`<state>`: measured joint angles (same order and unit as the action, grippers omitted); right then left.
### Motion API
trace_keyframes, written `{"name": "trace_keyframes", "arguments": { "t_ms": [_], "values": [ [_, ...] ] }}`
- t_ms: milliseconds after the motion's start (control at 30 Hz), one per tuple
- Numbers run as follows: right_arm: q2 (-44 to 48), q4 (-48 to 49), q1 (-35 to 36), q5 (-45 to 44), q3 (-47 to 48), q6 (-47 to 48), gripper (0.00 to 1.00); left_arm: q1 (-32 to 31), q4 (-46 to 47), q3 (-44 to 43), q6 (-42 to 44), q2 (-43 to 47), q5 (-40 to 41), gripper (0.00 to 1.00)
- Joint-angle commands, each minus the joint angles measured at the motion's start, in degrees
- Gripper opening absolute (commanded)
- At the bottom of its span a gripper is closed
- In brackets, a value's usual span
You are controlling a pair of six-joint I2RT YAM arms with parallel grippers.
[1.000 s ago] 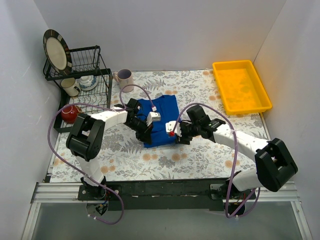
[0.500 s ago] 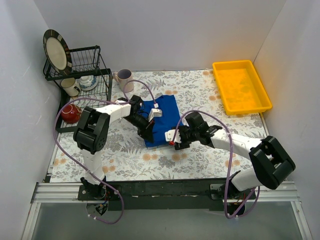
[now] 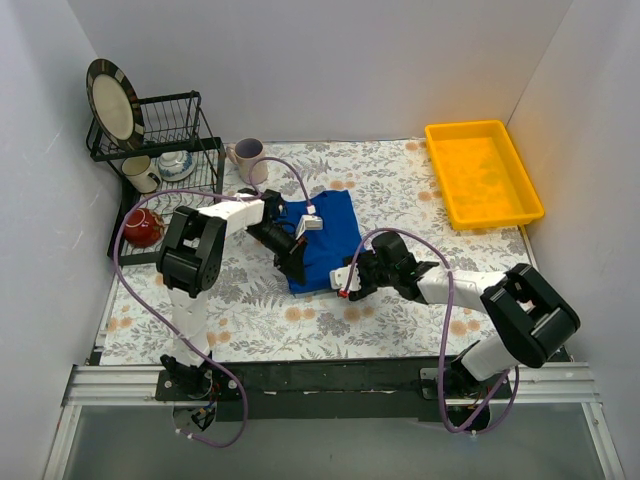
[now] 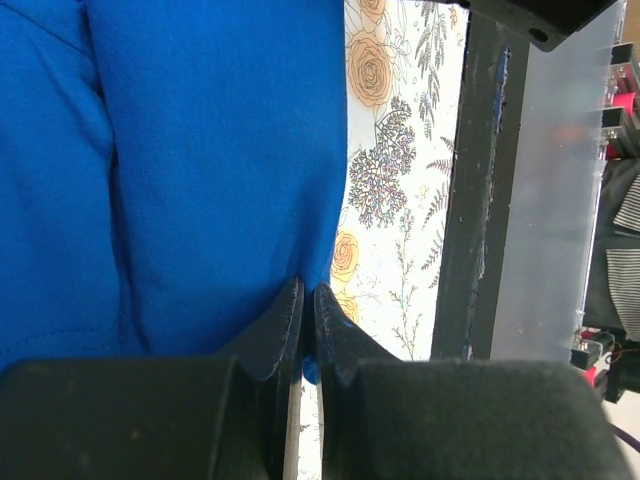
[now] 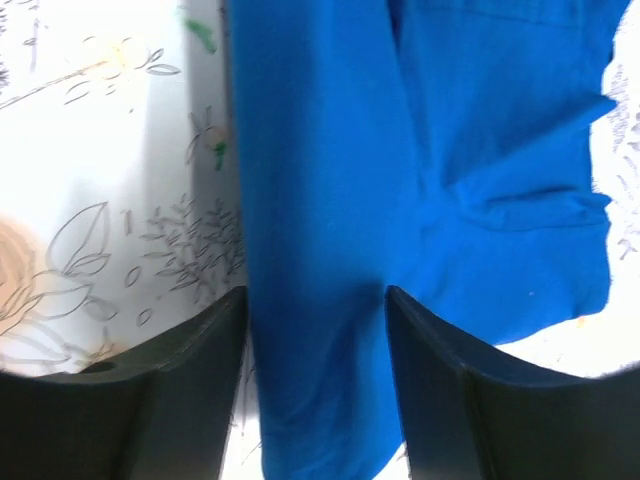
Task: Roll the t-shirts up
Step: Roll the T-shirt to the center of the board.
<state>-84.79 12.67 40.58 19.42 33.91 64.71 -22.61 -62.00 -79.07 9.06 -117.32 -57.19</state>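
A: How is the left gripper [image 4: 308,300] set?

B: It is closed, with the t-shirt [image 4: 200,150] pinched at its hem between the tips. In the overhead view the pinch is seen at the near left corner of the cloth.

A: And the right gripper [image 5: 318,330]?

B: Its jaws are held apart, and a strip of blue cloth is straddled at the near right corner. No squeeze on the cloth can be made out, so that corner is judged not yet taken.

A: Where is the t-shirt placed?

B: It is laid folded into a narrow panel about the middle of the table [image 3: 400,180], its short end toward the near edge.

A: Why are both near corners addressed?

B: A roll is probably meant to be started from that end. With both corners held, the edge could be lifted and turned over evenly.

A: What is kept around it?

B: A tray [image 3: 485,170] is set at the far right corner, well apart. A rack [image 3: 185,140] is set at the far left corner, with a mug [image 3: 248,157] just beside it.
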Motion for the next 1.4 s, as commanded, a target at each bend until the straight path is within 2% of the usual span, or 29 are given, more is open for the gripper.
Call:
{"name": "trace_keyframes", "arguments": {
  "t_ms": [0, 33, 67, 133, 167, 267, 333, 367, 533, 600, 633, 733, 1000, 1367],
  "values": [
    [-1.60, 6.23, 0.29, -0.26, -0.34, 2.88, 0.60, 0.55, -3.83, -2.93, 2.10, -0.89, -2.58, 0.00],
    [-1.95, 6.23, 0.29, -0.43, -0.34, 3.14, 0.57, 0.81, -4.01, -3.20, 1.93, -1.33, -2.84, 0.00],
    [-2.48, 6.32, 0.29, -0.61, -0.42, 3.49, 0.48, 0.99, -4.27, -3.72, 1.93, -1.34, -2.93, 0.00],
    [-2.92, 5.27, 0.20, -0.96, 0.10, 4.28, 0.38, 1.34, -4.54, -4.25, 1.58, -1.42, -2.23, 0.00],
    [-3.62, 3.78, 0.20, -0.96, 0.80, 4.55, 0.25, 1.34, -4.27, -4.25, 1.31, -1.08, -1.44, 0.07],
    [-5.03, -5.35, -0.41, 0.08, 6.59, 0.61, 0.08, 1.87, 1.49, -0.94, -3.41, 3.64, 1.90, 0.26],
    [-5.03, -10.71, -1.20, 2.80, 10.54, -2.90, 0.04, 1.96, 5.90, 2.58, -5.53, 7.61, 3.56, 0.36],
    [-5.03, -12.12, -1.20, 3.43, 11.78, -4.05, 0.02, 1.96, 11.75, 4.69, -8.68, 12.68, 5.58, 0.38],
    [-6.78, -22.32, -1.29, 5.72, 16.88, -7.66, 0.01, 1.43, 27.08, 19.81, -13.63, 25.98, 12.35, 0.51],
    [-7.58, -24.00, -1.29, 5.72, 17.59, -8.98, 0.01, 0.64, 34.02, 24.03, -13.71, 31.85, 16.38, 0.54],
    [-8.01, -24.61, -1.29, 5.28, 17.85, -9.77, 0.01, -0.49, 38.92, 27.79, -13.98, 33.37, 18.06, 0.58],
    [-8.72, -26.37, -1.38, 5.71, 18.91, -11.44, 0.01, -3.40, 46.15, 32.90, -14.25, 38.91, 22.46, 0.62],
    [-9.95, -26.64, -1.47, 6.51, 19.00, -14.69, 0.01, -8.50, 49.87, 37.14, -11.17, 40.77, 24.49, 0.63],
    [-13.20, -30.59, -1.91, 8.26, 23.39, -16.89, 0.01, -10.08, 58.83, 44.96, -5.20, 39.01, 28.97, 0.63]
  ]
}}
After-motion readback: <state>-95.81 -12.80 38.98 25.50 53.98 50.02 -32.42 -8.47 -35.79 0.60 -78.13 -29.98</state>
